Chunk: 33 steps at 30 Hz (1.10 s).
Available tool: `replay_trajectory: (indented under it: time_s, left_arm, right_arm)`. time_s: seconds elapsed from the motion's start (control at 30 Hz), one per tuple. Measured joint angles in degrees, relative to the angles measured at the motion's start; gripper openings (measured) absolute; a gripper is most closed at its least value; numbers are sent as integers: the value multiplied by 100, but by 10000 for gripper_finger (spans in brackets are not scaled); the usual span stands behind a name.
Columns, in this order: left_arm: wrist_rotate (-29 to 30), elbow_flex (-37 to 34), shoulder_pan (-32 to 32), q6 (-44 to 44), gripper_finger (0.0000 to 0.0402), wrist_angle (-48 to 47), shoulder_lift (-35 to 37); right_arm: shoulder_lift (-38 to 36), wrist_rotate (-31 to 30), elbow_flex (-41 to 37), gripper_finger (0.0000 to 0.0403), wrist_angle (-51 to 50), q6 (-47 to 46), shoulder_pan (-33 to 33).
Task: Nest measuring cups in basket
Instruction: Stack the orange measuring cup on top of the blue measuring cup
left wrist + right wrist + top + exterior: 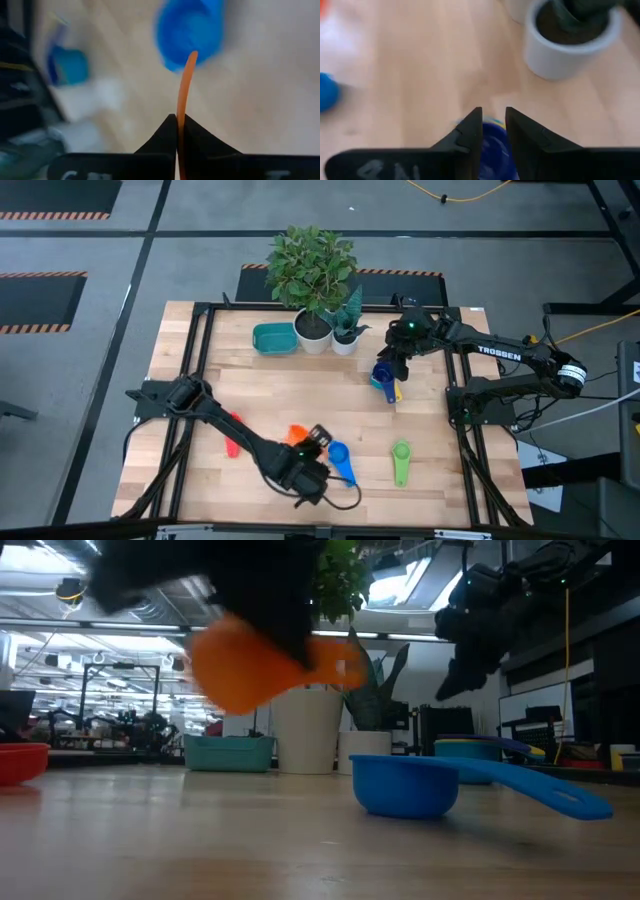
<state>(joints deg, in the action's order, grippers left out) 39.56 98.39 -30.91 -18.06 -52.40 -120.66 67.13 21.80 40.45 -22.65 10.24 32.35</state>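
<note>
One orange cup (250, 665) hung clear of the table, its flat handle pinched edge-on between the left gripper (177, 125)'s jaws, likely so the bowl stayed free for nesting. The blue cup (340, 455) and green cup (401, 452) lay nearby, the red cup (232, 435) further left. The right gripper (492, 127) hovered, jaws slightly apart, over a dark blue-and-yellow stack (385, 380). The teal basket (273, 338) sat empty by the white pots (313, 338).

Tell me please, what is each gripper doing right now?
Left gripper: shut on the orange cup's handle.
Right gripper: fingers apart above the dark blue cup, holding nothing visible.
</note>
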Motion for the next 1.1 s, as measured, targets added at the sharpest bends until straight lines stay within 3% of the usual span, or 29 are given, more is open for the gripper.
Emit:
replay_trajectory:
  time_s: [0.1,0.23,0.6,0.73,1.1]
  left_arm:
    - [315,4,213,-965,2,457,-2]
    - [303,4,524,-2228,2,1072,-2]
    - [-397,2,1107,-4534,1,2980,-4]
    - [-737,2,1196,-5058,1,3446,-4]
    - [-773,2,1197,-5610,0,3723,-4]
  right_arm:
    - [0,551,0,90,342,-408,-2]
    - [0,957,0,90,675,-1103,-2]
    - [0,1738,0,90,704,-1778,-336]
    - [0,1736,0,90,702,-1946,-640]
    - [0,1695,0,90,711,-1913,-1408]
